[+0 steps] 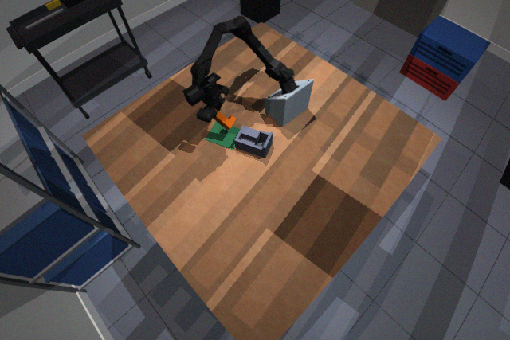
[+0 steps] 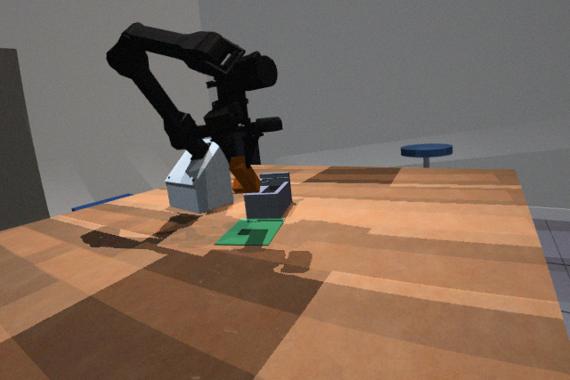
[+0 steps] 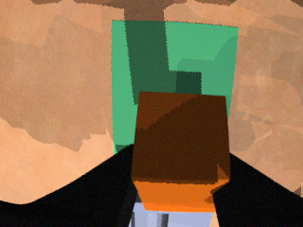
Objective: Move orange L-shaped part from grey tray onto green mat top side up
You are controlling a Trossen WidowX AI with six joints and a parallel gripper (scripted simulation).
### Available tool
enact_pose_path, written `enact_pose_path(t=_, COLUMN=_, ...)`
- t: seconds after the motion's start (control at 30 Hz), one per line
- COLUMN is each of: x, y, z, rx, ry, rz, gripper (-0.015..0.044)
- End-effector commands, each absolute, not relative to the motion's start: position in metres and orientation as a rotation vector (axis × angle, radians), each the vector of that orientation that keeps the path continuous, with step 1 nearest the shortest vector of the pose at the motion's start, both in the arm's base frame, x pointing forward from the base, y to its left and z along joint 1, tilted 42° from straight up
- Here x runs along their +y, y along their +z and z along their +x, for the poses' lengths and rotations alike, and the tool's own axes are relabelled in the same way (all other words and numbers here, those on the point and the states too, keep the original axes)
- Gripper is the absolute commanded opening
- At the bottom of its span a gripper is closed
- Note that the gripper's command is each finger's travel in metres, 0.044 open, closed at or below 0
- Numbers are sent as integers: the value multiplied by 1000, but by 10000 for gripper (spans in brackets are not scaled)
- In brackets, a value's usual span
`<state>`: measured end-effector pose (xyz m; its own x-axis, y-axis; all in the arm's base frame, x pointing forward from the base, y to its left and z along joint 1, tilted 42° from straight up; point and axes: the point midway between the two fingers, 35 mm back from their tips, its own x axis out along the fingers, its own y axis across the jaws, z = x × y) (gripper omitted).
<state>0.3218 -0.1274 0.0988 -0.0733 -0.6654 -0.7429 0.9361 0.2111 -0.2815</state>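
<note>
The gripper point(image 1: 215, 112) point(image 2: 240, 157) point(image 3: 176, 157) had its fingers partly apart, pinched on the orange L-shaped part point(image 1: 224, 120) point(image 2: 247, 179) point(image 3: 181, 139), one finger at each side. The part slanted downward from them, out of its pocket and raised over the green mat point(image 1: 229, 141) point(image 2: 229, 238) point(image 3: 204, 46), on which an L-like shadow fell. Just beside the mat stood the grey tray point(image 1: 250, 146) point(image 2: 264, 206) point(image 3: 189, 220), its pocket open upward; whether the part's low end cleared the tray's rim sideways, I couldn't tell. The arm's pale base point(image 1: 297, 102) point(image 2: 215, 190) stood on the tray's other flank, near but apart. Mat and tray both lay well in from the edges of the wooden table point(image 1: 243, 209) point(image 2: 391, 233) point(image 3: 44, 71), and a black cart point(image 1: 74, 30) stood beyond one edge, well away from the arm.
</note>
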Motion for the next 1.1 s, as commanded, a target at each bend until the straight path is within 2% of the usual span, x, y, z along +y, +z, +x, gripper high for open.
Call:
enact_pose_path(t=0.0, x=-132, y=95, z=321, rx=932, ry=-1373, rz=366, gripper=0)
enact_pose_path(t=1.07, x=-167, y=57, z=317, rx=931, ry=-1373, rz=365, gripper=0)
